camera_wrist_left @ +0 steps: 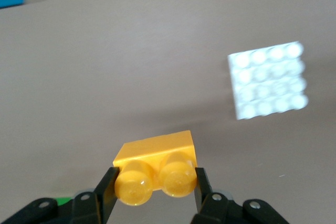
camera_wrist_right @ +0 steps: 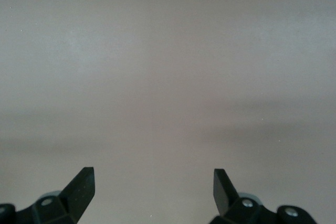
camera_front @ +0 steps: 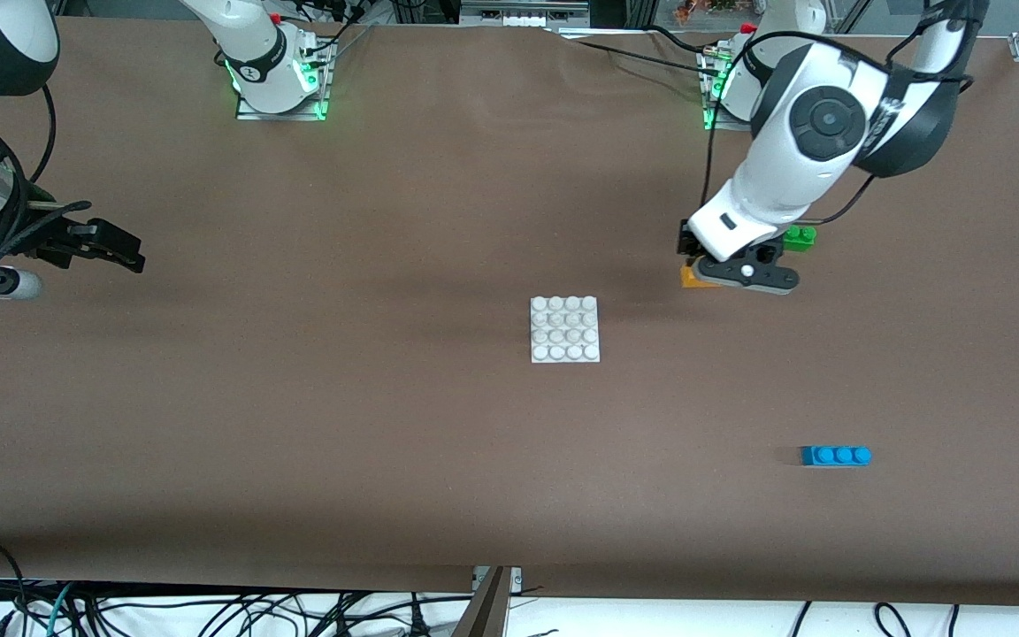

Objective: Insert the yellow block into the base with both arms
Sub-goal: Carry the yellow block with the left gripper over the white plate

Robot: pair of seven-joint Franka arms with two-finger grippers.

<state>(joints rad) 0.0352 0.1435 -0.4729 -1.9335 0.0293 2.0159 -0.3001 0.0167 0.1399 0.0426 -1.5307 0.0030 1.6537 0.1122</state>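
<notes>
A: We have the yellow block (camera_wrist_left: pixel 155 167) clamped in the left pincer (camera_front: pixel 744 272), right of the frame's centre, just beside the green brick (camera_front: pixel 800 236).

B: So we lift straight, carry it over the base (camera_front: pixel 565 329) at mid-frame, and line studs up squarely.

A: Our right pincer (camera_front: pixel 89 243), at the frame's left edge, waits with fingers apart; it should steady the base.
</notes>
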